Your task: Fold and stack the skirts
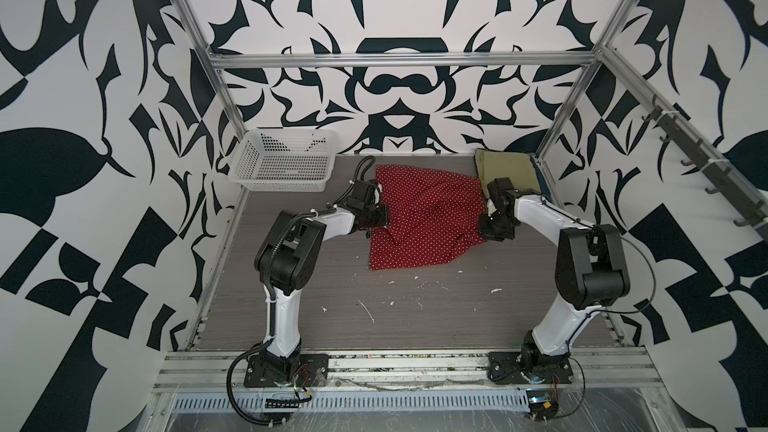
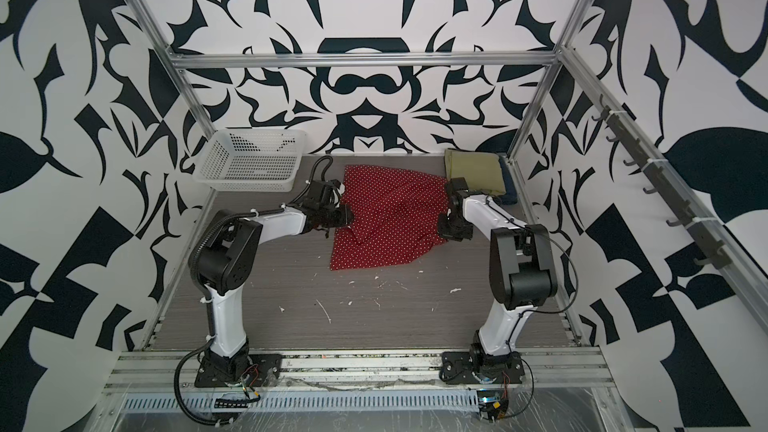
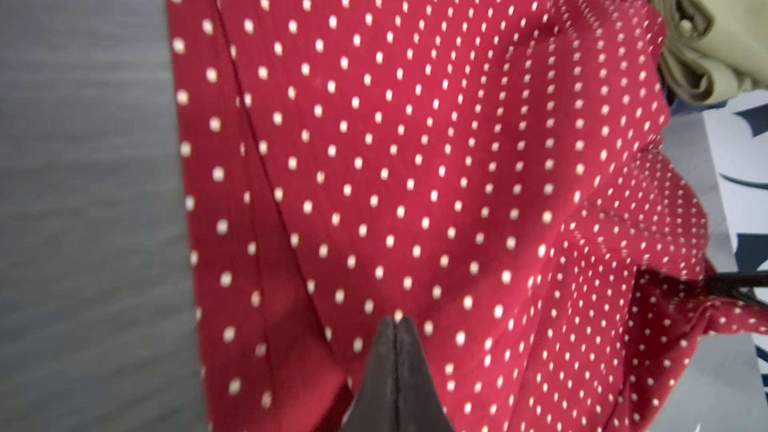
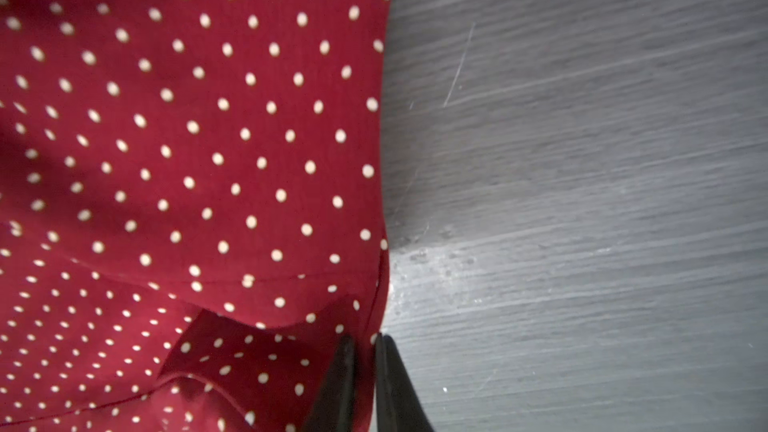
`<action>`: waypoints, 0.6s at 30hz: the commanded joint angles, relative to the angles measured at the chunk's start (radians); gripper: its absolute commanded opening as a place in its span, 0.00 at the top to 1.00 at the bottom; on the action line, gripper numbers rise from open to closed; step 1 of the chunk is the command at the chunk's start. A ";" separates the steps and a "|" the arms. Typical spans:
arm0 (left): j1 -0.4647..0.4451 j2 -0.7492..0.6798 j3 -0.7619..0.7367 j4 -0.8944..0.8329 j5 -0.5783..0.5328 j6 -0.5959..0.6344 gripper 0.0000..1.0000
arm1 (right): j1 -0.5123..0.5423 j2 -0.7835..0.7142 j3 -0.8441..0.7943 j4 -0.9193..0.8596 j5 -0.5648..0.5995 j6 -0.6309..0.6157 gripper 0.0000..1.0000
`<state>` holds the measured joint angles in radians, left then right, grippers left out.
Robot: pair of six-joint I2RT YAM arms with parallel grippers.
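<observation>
Red polka-dot skirt [image 1: 424, 222] looks thin and limp, best pinched at side edges: right gripper [image 4: 365, 339] nips the hem, left gripper [image 3: 395, 321] closed, catch unclear.

Near side of table [image 1: 415, 317] lies bare; basket [image 1: 249, 157], olive skirt [image 1: 505, 168] fill far corners.

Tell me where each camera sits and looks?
Top views: high over the robot's base, looking down at the table; both arms show.
Left wrist: on the left arm, looking past the left end effector across the red skirt.
Right wrist: on the right arm, looking past the right end effector at that skirt's edge.
Shared: all see that skirt.
</observation>
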<state>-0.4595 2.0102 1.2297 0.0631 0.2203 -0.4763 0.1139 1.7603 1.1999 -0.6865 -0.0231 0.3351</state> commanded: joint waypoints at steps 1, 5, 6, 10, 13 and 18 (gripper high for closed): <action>0.040 0.009 0.024 -0.016 0.016 -0.020 1.00 | 0.002 -0.032 -0.001 0.041 -0.019 0.030 0.84; 0.074 -0.022 0.018 -0.023 0.001 -0.022 1.00 | 0.000 -0.033 -0.009 0.052 -0.012 0.032 0.84; 0.081 -0.025 0.026 -0.041 0.000 -0.021 1.00 | -0.001 -0.034 -0.013 0.058 -0.012 0.033 0.84; 0.091 -0.004 0.100 -0.170 -0.006 -0.030 0.54 | -0.003 -0.030 -0.017 0.065 -0.020 0.035 0.84; 0.090 0.041 0.112 -0.149 0.064 -0.053 0.50 | -0.003 -0.024 -0.020 0.074 -0.026 0.042 0.84; 0.069 0.076 0.119 -0.135 0.089 -0.074 0.58 | -0.003 -0.015 -0.015 0.080 -0.031 0.044 0.84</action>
<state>-0.3756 2.0521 1.3403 -0.0429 0.2737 -0.5316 0.1127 1.7603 1.1831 -0.6216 -0.0433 0.3656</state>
